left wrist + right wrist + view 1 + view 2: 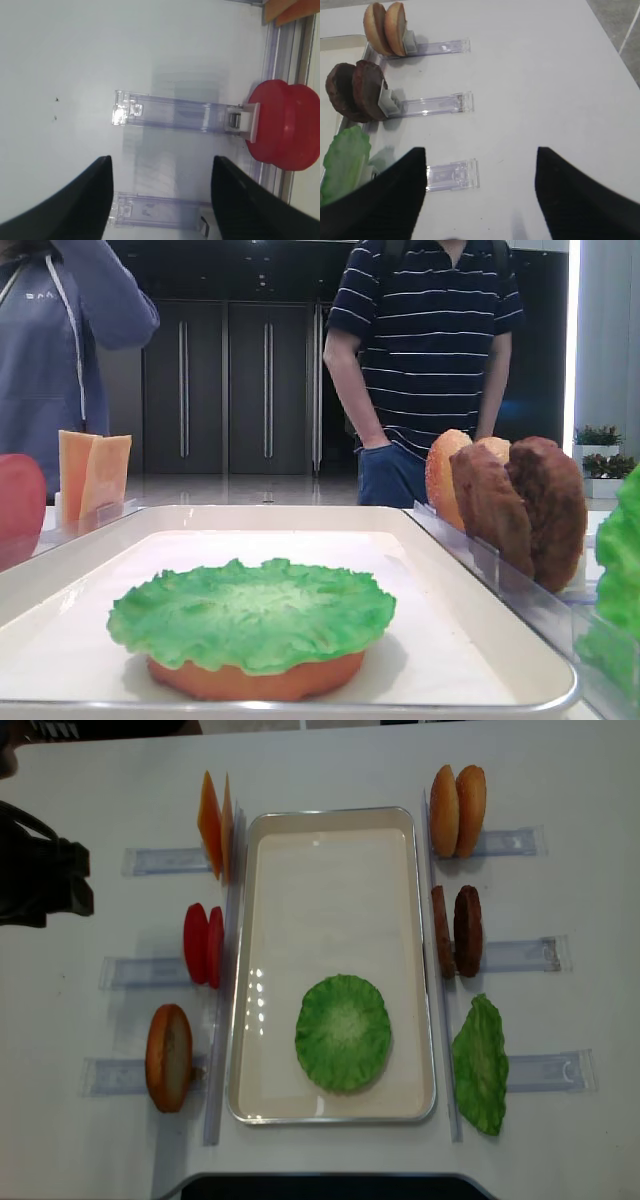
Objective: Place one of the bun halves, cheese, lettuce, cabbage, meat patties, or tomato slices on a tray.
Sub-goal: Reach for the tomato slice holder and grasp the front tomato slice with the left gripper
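The white tray (245,970) lies in the middle of the table. On it a ruffled lettuce (343,1032) covers a bun half (255,678). Left of the tray stand cheese (215,820), tomato slices (203,944) and a bun half (168,1057). Right of it stand two bun halves (457,810), two meat patties (457,931) and a green leaf (480,1063); lettuce or cabbage, I cannot tell. My left gripper (161,159) hangs open and empty over the table, left of the tomato slices (280,127). My right gripper (481,149) is open and empty, right of the patties (355,90).
Clear plastic holders (520,955) stick out from both long sides of the tray. The left arm (40,870) hangs over the table's far left edge. Two people (430,350) stand behind the table. A dark robot base (320,1185) lies at the near edge.
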